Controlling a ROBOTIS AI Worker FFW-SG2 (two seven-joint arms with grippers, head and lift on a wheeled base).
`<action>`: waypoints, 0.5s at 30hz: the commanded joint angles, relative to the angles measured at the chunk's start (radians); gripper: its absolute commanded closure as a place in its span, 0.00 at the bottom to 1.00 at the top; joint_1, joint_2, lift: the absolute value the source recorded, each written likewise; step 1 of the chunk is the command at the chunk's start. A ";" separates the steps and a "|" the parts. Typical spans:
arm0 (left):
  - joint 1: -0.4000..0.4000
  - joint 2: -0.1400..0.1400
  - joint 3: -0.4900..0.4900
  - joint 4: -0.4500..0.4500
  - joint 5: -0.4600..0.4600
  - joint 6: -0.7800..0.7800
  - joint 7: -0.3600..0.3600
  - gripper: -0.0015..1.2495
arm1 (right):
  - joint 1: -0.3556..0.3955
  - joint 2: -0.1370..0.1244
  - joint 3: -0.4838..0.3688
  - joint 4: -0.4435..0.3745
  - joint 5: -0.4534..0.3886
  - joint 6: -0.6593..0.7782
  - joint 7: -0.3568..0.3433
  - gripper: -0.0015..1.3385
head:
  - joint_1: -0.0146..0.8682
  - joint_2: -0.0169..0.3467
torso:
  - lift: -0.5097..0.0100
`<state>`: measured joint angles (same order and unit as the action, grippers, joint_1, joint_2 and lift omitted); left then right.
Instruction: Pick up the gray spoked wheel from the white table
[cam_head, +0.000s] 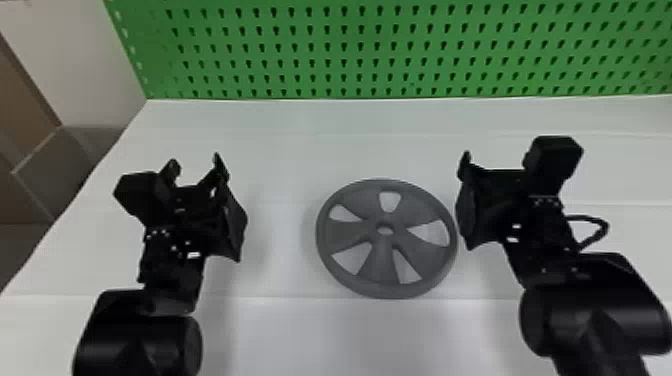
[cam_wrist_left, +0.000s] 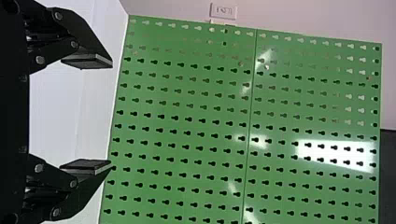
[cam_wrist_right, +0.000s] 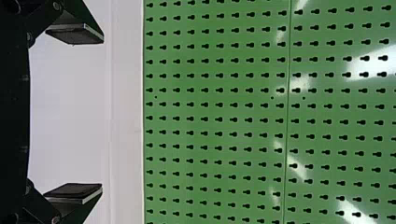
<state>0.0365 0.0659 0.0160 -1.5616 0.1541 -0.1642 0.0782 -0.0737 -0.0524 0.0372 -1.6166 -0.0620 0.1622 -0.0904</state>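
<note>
Head view: wheel (cam_head: 379, 262) lies lower centre, likely stiff, light; grasp by rim (cam_head: 321, 240). Left gripper (cam_wrist_left: 111, 113), right gripper (cam_wrist_right: 102, 113) spread.

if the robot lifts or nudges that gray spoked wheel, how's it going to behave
The gray spoked wheel looks rigid, since its rim and broad spokes hold an even round shape. With those openings between the spokes, it is probably fairly light for its size. Lying flat on the white table, it would more likely slide than roll if pushed.
</note>
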 joint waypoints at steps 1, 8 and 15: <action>0.000 0.000 0.001 0.000 0.001 0.000 0.000 0.39 | 0.000 0.002 -0.002 0.000 0.001 0.000 0.000 0.13 | 0.90 0.28 | 0.84; 0.000 0.000 -0.001 0.000 0.002 0.000 0.000 0.39 | 0.000 0.002 0.000 0.000 0.002 0.000 0.000 0.13 | 0.90 0.28 | 0.84; 0.000 0.000 -0.001 0.000 0.004 0.000 0.000 0.39 | -0.001 0.003 0.000 0.000 0.002 0.003 0.000 0.13 | 0.90 0.28 | 0.84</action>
<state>0.0368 0.0659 0.0153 -1.5616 0.1573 -0.1641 0.0782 -0.0737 -0.0506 0.0368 -1.6168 -0.0599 0.1624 -0.0904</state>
